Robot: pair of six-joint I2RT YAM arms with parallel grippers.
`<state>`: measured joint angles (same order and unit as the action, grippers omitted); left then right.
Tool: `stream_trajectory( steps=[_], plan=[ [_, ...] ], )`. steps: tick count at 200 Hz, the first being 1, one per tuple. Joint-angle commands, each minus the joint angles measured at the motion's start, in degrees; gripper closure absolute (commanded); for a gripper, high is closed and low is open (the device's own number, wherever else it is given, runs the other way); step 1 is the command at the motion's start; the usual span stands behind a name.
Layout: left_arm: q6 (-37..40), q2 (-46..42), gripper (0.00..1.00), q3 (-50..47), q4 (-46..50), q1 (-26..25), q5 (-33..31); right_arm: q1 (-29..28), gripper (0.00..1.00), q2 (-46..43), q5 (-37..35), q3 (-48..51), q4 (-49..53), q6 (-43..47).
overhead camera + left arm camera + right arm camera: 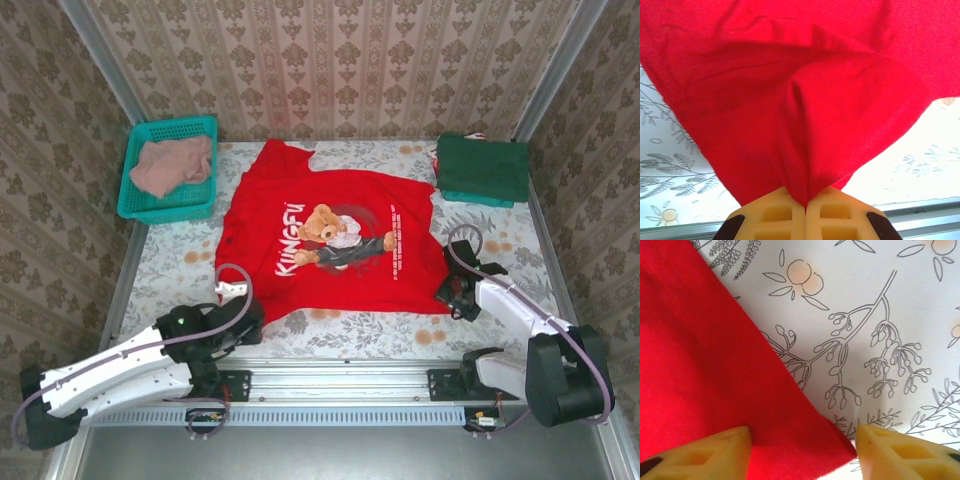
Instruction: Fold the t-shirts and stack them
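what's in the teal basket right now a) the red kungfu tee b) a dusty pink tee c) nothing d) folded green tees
b: the pink tee lies crumpled inside the teal basket, while the red tee is spread out beside it and the green ones sit folded at far right.

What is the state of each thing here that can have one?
bright red cloth t-shirt with teddy-bear print: spread flat, print up.
dusty pink cloth t-shirt: crumpled in the teal plastic mesh basket.
dark green cloth t-shirts: folded, stacked.
left end effector: shut on the red t-shirt's corner.
right end effector: open, astride the red t-shirt's near right corner.
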<state>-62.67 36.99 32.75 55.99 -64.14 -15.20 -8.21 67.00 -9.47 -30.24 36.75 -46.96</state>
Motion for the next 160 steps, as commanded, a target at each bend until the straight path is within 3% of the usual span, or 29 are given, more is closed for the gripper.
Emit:
stream_trajectory(
  steps=[1,9,48,75,102,142,160],
  plan=[
    [5.1,0.0,0.99,0.6,2.4,2.3,1.1,-0.4,0.47,1.3,1.3,1.0,-2.4,-2.1],
    [5.7,0.2,0.99,0.7,2.0,3.1,1.4,-0.5,0.51,1.8,1.3,0.7,-2.4,-2.1],
    [9.2,1.0,0.96,2.4,2.3,7.1,2.4,-1.3,1.0,-1.2,1.7,0.2,-1.2,-2.2],
    [11.9,2.2,0.95,4.4,1.9,9.7,2.3,-1.4,1.0,-6.2,0.9,-1.6,3.1,-1.5],
    [19.8,6.1,0.93,8.9,0.1,16.0,1.9,-1.5,1.0,-8.8,0.2,-6.3,6.5,0.0],
    [36.7,23.2,0.92,18.5,-9.4,28.4,9.1,-0.8,1.0,0.0,0.6,-15.8,4.9,3.8],
    [43.4,32.5,0.93,24.8,-9.9,30.8,7.8,-0.4,1.0,5.1,0.6,-20.3,3.5,5.4]
  ],
)
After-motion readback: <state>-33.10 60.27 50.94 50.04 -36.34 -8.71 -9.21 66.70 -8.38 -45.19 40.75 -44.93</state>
